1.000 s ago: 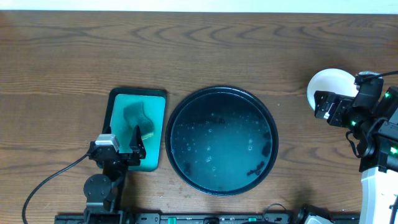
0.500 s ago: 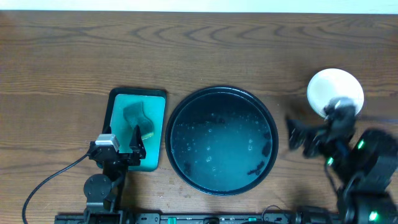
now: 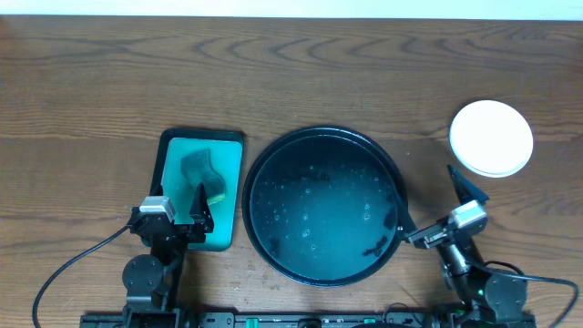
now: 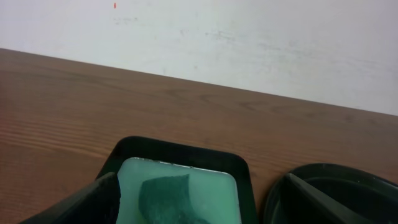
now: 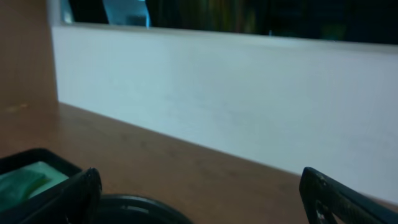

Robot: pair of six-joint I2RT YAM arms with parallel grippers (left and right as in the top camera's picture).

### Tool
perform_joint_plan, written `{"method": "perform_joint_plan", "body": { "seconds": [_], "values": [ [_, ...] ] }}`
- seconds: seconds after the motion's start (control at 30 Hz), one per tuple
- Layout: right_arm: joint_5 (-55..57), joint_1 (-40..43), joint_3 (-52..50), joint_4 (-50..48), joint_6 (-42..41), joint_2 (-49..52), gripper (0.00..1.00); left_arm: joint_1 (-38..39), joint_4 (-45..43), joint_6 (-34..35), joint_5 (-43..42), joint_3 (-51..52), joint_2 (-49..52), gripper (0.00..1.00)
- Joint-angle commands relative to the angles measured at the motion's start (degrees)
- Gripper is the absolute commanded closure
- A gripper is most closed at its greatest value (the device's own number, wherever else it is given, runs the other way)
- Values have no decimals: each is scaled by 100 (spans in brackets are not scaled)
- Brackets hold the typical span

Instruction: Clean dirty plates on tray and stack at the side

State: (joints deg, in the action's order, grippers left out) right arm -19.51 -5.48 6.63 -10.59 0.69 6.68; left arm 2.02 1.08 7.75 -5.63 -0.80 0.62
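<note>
The round black tray (image 3: 260,173) sits mid-table, wet with droplets and a few dark specks, and no plate is on it. A white plate (image 3: 491,138) lies on the table at the far right. No mint green plate shows, and I cannot tell whether any lies under the white one. My left gripper (image 3: 178,217) is open and empty over the near end of the teal tray. My right gripper (image 3: 435,206) is open and empty just right of the black tray's near rim. That rim shows in the right wrist view (image 5: 134,206) below the open jaws (image 5: 199,180).
A teal rectangular tray (image 3: 173,155) with a dark sponge (image 3: 199,169) and a yellowish piece lies left of the black tray. The left wrist view shows the sponge (image 4: 165,194) between the open jaws (image 4: 202,180) and the black tray's rim (image 4: 323,177) at right. A pale wall stands behind the table.
My right arm has drawn back from the white plate toward the front edge, and now sits beside the black tray. The plate is now uncovered. The left arm has not moved.
</note>
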Motion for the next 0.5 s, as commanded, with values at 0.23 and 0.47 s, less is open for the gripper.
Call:
{"method": "perform_joint_plan", "body": {
  "seconds": [0.23,0.47],
  "values": [
    [87,-201,-625,-378,24,-87,1,-17,251,46,-103,57,-35,18],
    [293,-201,-632,310,26,-623,1,-17,251,46,-103,57,-35,18]
  ]
}}
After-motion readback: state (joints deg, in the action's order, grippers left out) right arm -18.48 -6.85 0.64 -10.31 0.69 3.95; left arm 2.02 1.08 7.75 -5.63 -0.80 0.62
